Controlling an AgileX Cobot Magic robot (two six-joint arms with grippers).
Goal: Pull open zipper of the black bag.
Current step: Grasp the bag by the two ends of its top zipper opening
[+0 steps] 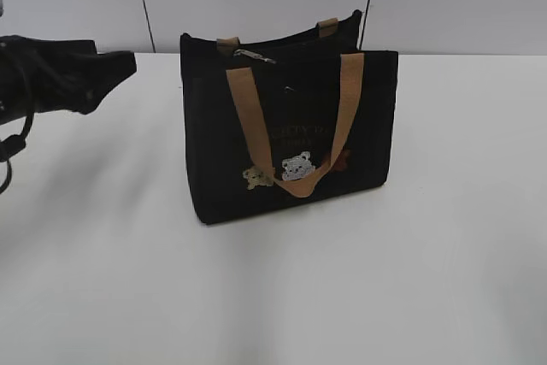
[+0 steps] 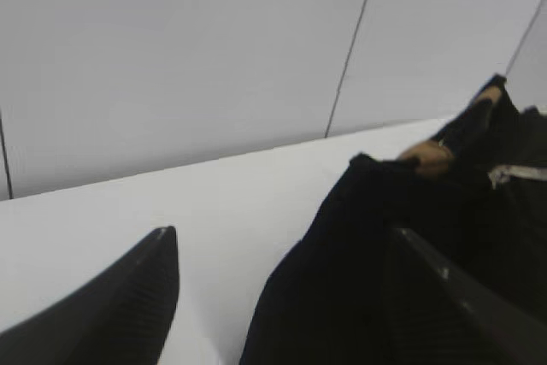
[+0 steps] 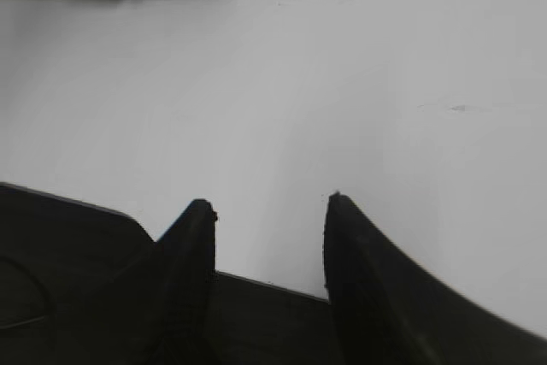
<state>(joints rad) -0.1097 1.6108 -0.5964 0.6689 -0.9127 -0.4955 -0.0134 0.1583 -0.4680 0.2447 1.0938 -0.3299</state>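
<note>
The bag [image 1: 286, 138] stands upright on the white counter [image 1: 410, 279] toward its far side, tan handles [image 1: 248, 117] draped down the front over small bear patches [image 1: 297, 166]. Its zipper [image 1: 256, 56] runs along the top rim, the silvery pull tab at the left end. The left end effector [image 2: 282, 275] hangs left of the bag, fingers wide apart and empty — the bag's left end lies between them in the wrist view. The right end effector [image 3: 269, 211] hovers over bare counter, fingers partly apart, holding nothing.
</note>
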